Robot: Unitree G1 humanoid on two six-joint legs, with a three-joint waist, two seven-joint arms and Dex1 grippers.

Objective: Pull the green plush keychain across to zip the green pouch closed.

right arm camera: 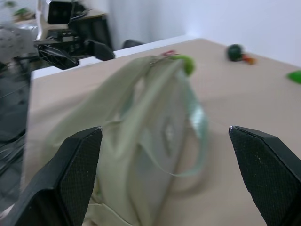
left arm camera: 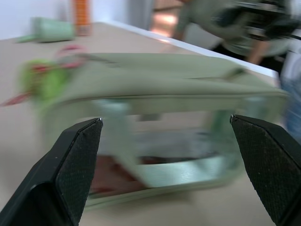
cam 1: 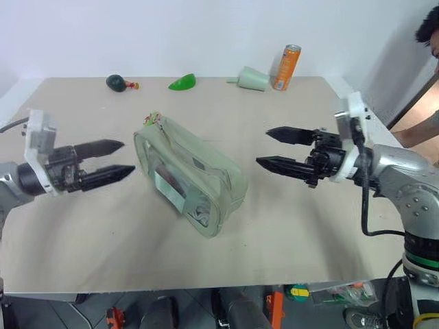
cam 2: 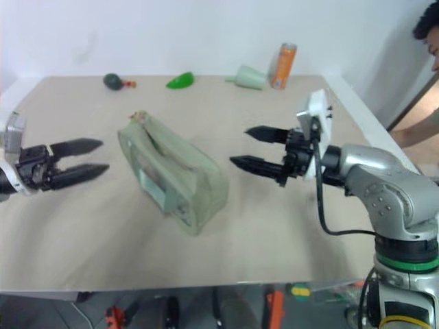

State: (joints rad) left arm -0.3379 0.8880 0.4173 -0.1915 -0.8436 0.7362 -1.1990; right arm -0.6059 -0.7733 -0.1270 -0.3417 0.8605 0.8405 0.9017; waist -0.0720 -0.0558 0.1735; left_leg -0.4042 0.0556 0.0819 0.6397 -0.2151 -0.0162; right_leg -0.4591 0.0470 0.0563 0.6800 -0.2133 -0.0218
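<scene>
The green pouch (cam 1: 190,175) lies mid-table, bare table all round; both grippers' fingers spread wide, flanking it untouched.

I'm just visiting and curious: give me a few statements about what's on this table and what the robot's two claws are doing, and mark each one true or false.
1. The green pouch lies between the two grippers. True.
2. The left gripper is clamped on the pouch. False: it is open and apart from the pouch, holding nothing.
3. The green plush keychain sits at the pouch's far end, toward the back of the table. True.
4. The right gripper is pinching the keychain. False: it is open, off to the pouch's other side, and touches nothing.
5. An orange can stands upright near the back edge of the table. True.
6. The can stands right next to the pouch. False: it is beside a pale green cone-shaped cup.
</scene>
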